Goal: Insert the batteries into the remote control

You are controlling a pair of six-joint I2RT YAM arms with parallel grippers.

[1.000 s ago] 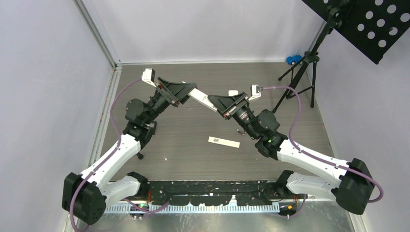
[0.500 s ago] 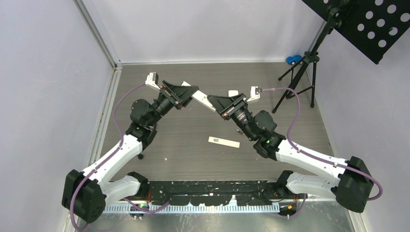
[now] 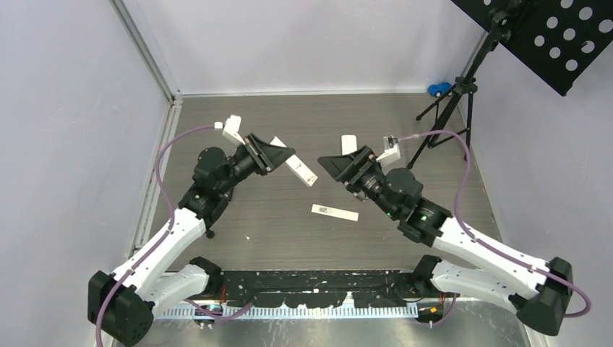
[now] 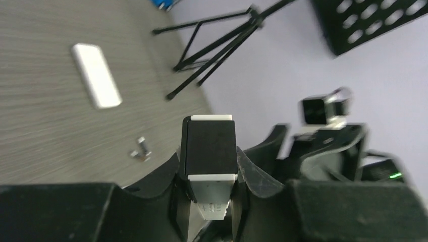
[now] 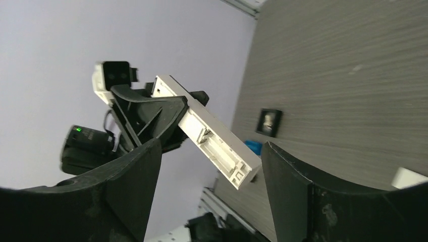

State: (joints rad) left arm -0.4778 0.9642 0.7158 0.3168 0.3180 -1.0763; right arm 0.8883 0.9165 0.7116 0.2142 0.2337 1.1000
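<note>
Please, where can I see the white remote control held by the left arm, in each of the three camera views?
Top external: the remote control is near the centre, sticking out of the left end effector.
Left wrist: the remote control is at bottom centre, seen end-on.
Right wrist: the remote control is at the centre, slanting down to the right.
Shared landmark: the left end effector gripping it.
</note>
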